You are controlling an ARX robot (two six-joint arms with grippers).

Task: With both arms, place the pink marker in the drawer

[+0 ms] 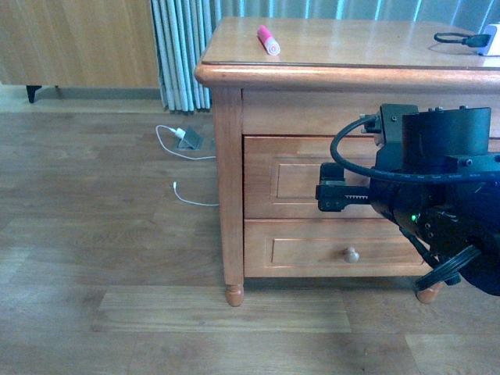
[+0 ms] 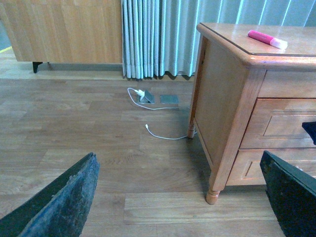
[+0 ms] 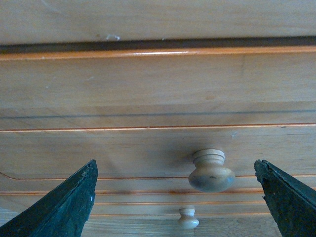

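Observation:
The pink marker [image 1: 268, 40] lies on the left part of the cabinet top, also seen in the left wrist view as the pink marker [image 2: 267, 39]. The upper drawer [image 1: 289, 178] is shut. My right arm [image 1: 437, 180] hangs in front of it and hides its knob in the front view. In the right wrist view my right gripper [image 3: 175, 165] is open, facing the drawer front, with the round knob [image 3: 211, 171] between its fingers [image 3: 69, 207] but apart from them. My left gripper [image 2: 178, 155] is open over the floor, left of the cabinet, holding nothing.
The lower drawer's knob [image 1: 351, 255] shows below. A white charger with black cable [image 1: 491, 39] sits on the top's far right. A white cable and floor socket [image 1: 187, 139] lie left of the cabinet leg [image 2: 213, 195]. Curtains [image 1: 183, 55] hang behind.

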